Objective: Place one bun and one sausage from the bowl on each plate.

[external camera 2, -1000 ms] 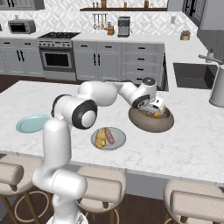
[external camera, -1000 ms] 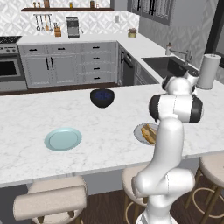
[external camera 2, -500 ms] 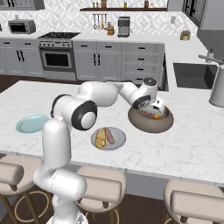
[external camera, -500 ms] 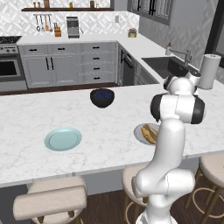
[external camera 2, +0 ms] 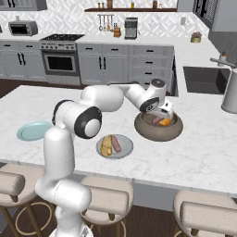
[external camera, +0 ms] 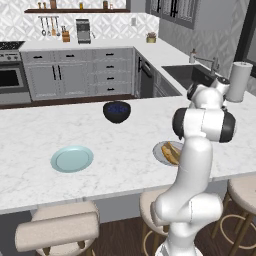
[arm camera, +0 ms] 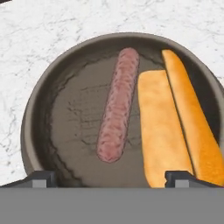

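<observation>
The hand (external camera 2: pixel 163 115) hangs over the dark bowl (external camera 2: pixel 158 131), fingers (arm camera: pixel 40 178) spread wide and holding nothing. In the bowl (arm camera: pixel 52 83) lie one sausage (arm camera: pixel 118 105) and, just beside it, one bun (arm camera: pixel 177 127). The bowl stands on the marble table (external camera 2: pixel 194 152). Near it, toward the stools, the grey plate (external camera 2: pixel 124 149) carries a bun (external camera 2: pixel 106 146) and a sausage (external camera 2: pixel 116 144) side by side. The blue plate (external camera 2: pixel 33 130) lies bare, well apart on the same table; in the left base view it (external camera: pixel 72 159) is left of the grey plate (external camera: pixel 161 151), with another bowl (external camera: pixel 117 111) behind them.
</observation>
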Controlling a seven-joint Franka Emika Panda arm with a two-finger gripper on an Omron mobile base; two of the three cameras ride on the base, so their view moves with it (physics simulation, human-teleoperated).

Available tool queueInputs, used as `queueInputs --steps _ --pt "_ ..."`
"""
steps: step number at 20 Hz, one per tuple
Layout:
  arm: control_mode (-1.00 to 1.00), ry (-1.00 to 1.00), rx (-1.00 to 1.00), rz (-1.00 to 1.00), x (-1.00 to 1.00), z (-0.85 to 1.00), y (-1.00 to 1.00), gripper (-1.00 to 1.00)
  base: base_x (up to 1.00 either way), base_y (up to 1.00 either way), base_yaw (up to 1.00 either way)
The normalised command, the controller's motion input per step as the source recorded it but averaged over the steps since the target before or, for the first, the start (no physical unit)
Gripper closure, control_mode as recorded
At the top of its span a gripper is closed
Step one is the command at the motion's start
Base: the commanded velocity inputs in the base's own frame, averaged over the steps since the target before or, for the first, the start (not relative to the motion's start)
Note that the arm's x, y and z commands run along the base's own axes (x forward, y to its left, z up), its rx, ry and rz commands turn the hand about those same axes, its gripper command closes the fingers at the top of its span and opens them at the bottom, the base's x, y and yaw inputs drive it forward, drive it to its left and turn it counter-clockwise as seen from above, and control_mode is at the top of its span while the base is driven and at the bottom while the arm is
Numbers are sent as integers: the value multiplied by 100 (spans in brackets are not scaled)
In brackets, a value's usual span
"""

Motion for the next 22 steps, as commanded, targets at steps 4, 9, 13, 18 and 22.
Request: queueInputs --steps 4,9,13,18,22 --pt "-100 0 2 0 -1 16 -1 -100 0 0 0" --pt "-100 0 2 0 0 17 -41 -100 0 0 0" --pt "-100 0 0 0 -11 12 -49 -100 0 0 0" --pt "-100 1 0 0 -1 -17 -26 -100 0 0 0" --pt "-100 7 0 1 19 -46 -5 -100 0 0 0"
